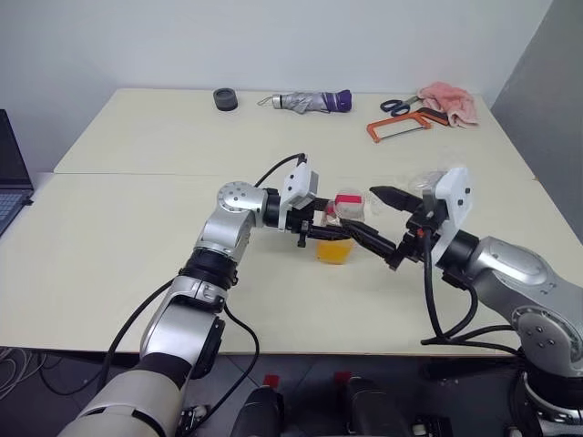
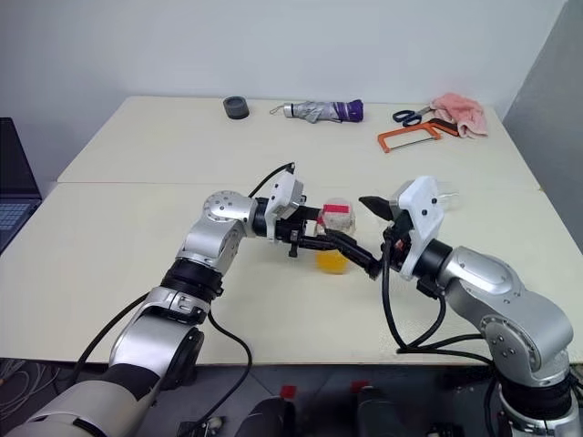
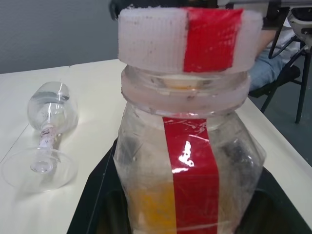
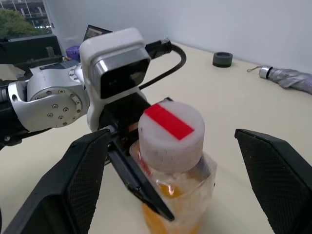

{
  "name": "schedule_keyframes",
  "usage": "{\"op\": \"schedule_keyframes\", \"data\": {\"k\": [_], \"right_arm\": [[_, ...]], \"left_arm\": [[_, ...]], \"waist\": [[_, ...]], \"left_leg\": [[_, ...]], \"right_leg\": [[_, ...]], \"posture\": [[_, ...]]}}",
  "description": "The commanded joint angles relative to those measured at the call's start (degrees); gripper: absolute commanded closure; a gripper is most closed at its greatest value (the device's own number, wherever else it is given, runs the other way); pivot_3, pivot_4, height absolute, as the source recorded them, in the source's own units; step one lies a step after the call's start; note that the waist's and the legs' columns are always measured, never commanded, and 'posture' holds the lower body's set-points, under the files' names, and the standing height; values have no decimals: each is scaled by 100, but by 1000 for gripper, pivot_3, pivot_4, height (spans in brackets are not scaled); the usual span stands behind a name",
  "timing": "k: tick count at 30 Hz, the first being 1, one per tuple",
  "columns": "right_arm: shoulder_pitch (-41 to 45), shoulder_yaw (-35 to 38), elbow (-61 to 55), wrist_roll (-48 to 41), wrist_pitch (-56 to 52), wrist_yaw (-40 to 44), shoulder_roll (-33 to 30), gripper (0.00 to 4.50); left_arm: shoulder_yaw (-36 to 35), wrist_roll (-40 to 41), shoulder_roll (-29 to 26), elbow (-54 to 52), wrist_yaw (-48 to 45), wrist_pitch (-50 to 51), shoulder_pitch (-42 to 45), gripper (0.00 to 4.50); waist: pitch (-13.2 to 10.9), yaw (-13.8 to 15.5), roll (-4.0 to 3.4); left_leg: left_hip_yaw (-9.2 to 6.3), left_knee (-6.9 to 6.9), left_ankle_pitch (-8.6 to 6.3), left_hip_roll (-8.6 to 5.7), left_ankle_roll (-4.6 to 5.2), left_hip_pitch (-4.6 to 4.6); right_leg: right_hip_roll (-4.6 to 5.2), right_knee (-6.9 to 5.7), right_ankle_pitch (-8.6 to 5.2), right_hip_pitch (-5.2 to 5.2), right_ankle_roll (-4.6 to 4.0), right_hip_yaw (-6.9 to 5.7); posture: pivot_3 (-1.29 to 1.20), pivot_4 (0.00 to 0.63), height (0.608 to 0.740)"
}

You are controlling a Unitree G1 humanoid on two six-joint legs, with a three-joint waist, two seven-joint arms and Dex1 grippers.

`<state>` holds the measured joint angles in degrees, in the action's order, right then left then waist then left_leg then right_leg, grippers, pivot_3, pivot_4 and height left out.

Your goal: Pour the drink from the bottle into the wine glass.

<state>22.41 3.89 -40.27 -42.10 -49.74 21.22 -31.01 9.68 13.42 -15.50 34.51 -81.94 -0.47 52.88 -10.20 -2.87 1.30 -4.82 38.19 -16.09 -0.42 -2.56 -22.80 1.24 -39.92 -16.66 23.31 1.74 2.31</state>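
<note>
Looking down from the head, a cream table (image 1: 109,273) under a pale wall carries a hacksaw (image 1: 398,127), scissors (image 1: 394,106), pink cloth (image 1: 451,100) and folded umbrella (image 1: 305,101) toward twelve o'clock, while the left gripper (image 1: 342,233) is clamped on the bottle (image 1: 339,228) of orange drink (image 1: 333,250) at centre. From the left wrist, the wine glass (image 3: 46,136) lies tipped on its side at nine o'clock of the bottle, whose red strip bears no readable writing. From the right wrist, the right gripper (image 4: 185,180) stands wide apart around the capped bottle, holding nothing.
</note>
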Motion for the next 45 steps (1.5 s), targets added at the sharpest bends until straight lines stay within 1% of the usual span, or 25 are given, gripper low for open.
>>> {"op": "schedule_keyframes", "data": {"k": [1, 9, 20, 21, 22, 24, 27, 28, 38, 45], "right_arm": [[191, -89, 26, 95, 127, 77, -37, 150], [420, -330, 299, 263, 226, 224, 30, 150], [558, -386, 514, 330, 298, 279, 246, 150], [561, -388, 515, 335, 302, 280, 257, 516], [563, -390, 516, 338, 306, 281, 263, 750], [574, -410, 517, 346, 315, 278, 278, 1397], [581, -424, 507, 355, 328, 288, 287, 2503], [580, -428, 505, 362, 334, 294, 285, 2646], [527, -511, 445, 443, 434, 372, 266, 2645], [415, -463, 400, 563, 964, 677, 337, 2645]], "left_arm": [[-100, 115, 25, -138, -12, -50, 129, 2732], [-96, 114, 40, -168, 11, -46, 111, 2732], [-97, 121, 31, -243, 46, -13, 58, 2732], [-96, 121, 31, -252, 49, -8, 55, 2732], [-95, 121, 30, -258, 51, -5, 52, 2732], [-96, 123, 27, -275, 57, 4, 39, 2732], [-95, 128, 25, -310, 64, 20, 14, 2732], [-95, 129, 25, -318, 66, 24, 9, 2733], [-102, 129, 40, -326, 73, 47, 15, 2734], [-126, 158, 23, -353, 65, 95, -3, 2735]], "waist": [[0, 0, 0], [0, 0, 0], [0, 0, 0], [0, 0, 0], [0, 0, 0], [0, 0, 0], [0, -1, 0], [0, -1, 0], [0, -1, 0], [0, -1, 0]], "left_leg": [[1, 0, 0, 0, 0, 0], [0, 0, 0, 1, 0, 0], [-1, 0, 0, 2, 0, 0], [-2, 0, 0, 2, 0, 0], [-2, 0, 0, 2, 0, 0], [-2, 0, 0, 2, 0, 0], [-4, 0, 0, 2, 0, 0], [-4, 0, 0, 2, 0, 0], [-5, 1, 0, 2, 0, 0], [-4, 0, 0, 1, 0, 0]], "right_leg": [[0, 0, 0, 0, 0, 2], [1, 0, 0, 0, 0, 1], [1, 0, 0, 0, 0, 1], [1, 0, 0, 0, 0, 1], [1, 0, 0, 0, 0, 1], [1, 0, 0, 0, 0, 1], [1, 0, 0, 0, 0, 1], [1, 0, 0, 0, 0, 1], [1, -1, 0, 0, 0, 1], [1, 0, 0, 0, 0, 0]], "posture": [[0, 150, 740], [0, 150, 740], [0, 150, 740], [0, 150, 740], [0, 150, 740], [0, 150, 740], [0, 150, 740], [0, 150, 740], [0, 150, 740], [0, 150, 740]]}}
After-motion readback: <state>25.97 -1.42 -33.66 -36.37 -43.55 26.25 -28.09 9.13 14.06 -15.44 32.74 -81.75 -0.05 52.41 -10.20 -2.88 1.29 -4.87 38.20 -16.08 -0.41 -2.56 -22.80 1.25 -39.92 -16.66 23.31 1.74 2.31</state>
